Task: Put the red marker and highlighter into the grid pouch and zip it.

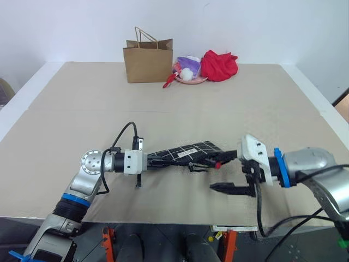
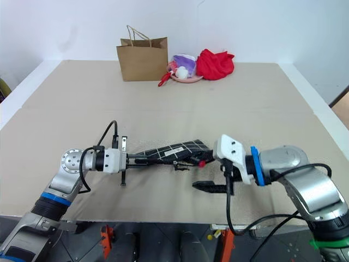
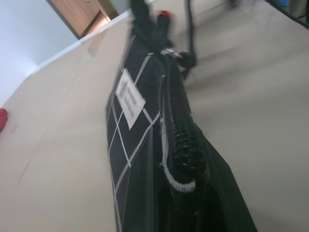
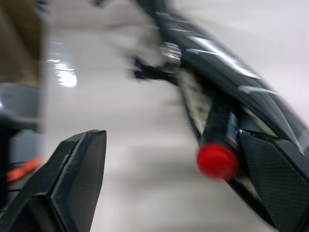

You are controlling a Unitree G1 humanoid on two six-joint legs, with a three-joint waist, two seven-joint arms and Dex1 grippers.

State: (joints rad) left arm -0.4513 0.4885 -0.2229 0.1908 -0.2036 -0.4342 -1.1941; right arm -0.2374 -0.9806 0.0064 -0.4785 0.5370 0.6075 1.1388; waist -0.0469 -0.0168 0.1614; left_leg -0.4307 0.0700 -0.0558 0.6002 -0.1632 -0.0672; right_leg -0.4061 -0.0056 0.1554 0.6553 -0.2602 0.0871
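Grid pouch (image 1: pixel 182 153) clamped by left fingers (image 1: pixel 150 159) | red marker (image 4: pixel 218 145) half-hidden inside | right fingers (image 4: pixel 145 183) spread wide, empty

Your left gripper (image 1: pixel 150 160), left of centre, is clamped shut, pointing right. Your right gripper (image 1: pixel 229 173), lower right, gapes wide, pointing left.

Your table at the moment of the shot

You had a beige table (image 1: pixel 82 114) carrying a brown paper bag (image 1: pixel 148 61) at its far edge, with a pink dish (image 1: pixel 192 79) of small items just beside it and a red cloth (image 1: pixel 219 65) next along.
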